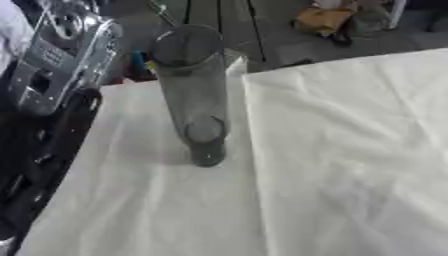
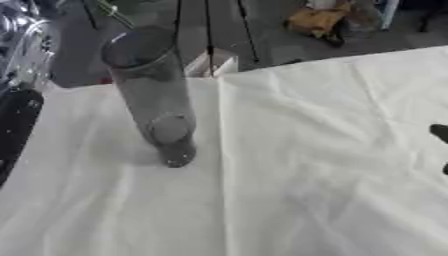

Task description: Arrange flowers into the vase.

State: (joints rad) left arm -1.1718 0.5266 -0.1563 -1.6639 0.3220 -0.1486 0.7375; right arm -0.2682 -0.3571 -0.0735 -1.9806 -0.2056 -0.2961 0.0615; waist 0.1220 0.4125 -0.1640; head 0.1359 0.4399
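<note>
A tall clear glass vase (image 1: 192, 90) stands upright on the white cloth (image 1: 332, 150) near the table's far left; it holds nothing. No flowers show on the cloth. Thin green stems (image 2: 112, 12) hang in the air above the vase; I cannot make out what holds them. My left arm's silver joint (image 1: 54, 55) and black forearm (image 1: 39, 160) run down the left edge beside the table, and its hand is out of view. Two small black tips of my right hand (image 2: 440, 132) poke in at the right edge, well apart from the vase.
The cloth is creased, with a fold line running down just right of the vase. A pale box corner (image 2: 215, 63) stands right behind the vase at the far edge. On the dark floor beyond lies an orange-yellow bundle (image 1: 322, 20).
</note>
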